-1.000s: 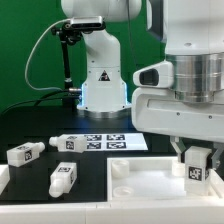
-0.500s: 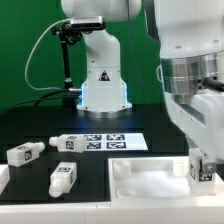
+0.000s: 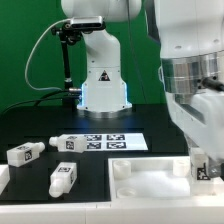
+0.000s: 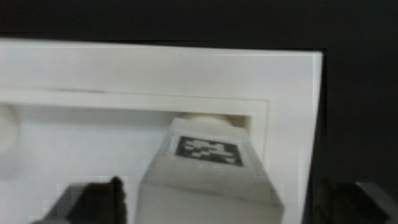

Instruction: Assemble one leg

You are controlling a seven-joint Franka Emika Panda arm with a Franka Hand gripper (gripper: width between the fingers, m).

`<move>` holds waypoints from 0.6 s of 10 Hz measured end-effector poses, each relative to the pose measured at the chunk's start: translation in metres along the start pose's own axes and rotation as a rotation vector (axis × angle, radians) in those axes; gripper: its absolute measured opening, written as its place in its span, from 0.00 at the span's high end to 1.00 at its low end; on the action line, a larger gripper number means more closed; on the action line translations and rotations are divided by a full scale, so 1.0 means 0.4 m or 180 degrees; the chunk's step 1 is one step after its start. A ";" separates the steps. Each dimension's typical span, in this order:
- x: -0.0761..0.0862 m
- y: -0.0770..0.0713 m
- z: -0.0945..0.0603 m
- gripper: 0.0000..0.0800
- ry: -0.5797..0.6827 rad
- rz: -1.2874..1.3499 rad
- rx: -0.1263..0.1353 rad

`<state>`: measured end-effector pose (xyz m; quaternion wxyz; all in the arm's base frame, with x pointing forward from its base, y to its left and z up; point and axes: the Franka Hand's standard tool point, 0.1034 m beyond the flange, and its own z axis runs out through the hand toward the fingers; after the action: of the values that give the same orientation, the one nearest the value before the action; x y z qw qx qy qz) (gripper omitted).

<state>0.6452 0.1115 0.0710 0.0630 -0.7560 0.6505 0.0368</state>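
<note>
A leg stands upright at the corner of the large flat white square piece on the exterior view's right. My gripper hangs over it with a finger on each side. In the wrist view the tagged leg sits between the dark fingertips, with a gap on one side, so the jaws look open around it. My gripper is not closed on the leg. Three more legs lie loose on the table: one, one and one.
The marker board lies flat behind the square piece. The robot base stands at the back centre, with a black camera pole beside it. A white table rim runs along the exterior view's bottom.
The wrist has turned over the leg and stayed at the same height between one second ago and half a second ago. Since then almost nothing has moved. The loose legs stayed put.
</note>
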 end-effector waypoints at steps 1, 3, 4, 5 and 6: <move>-0.002 -0.002 -0.001 0.22 -0.0007 -0.0479 0.0009; -0.004 0.001 0.001 0.19 -0.0013 -0.1093 -0.0012; -0.002 0.001 0.001 0.19 -0.0011 -0.1276 -0.0012; -0.001 0.001 0.001 0.19 -0.0006 -0.1519 -0.0015; 0.000 0.001 0.001 0.19 -0.0007 -0.1736 -0.0015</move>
<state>0.6449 0.1116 0.0707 0.0695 -0.9034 0.4227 0.0207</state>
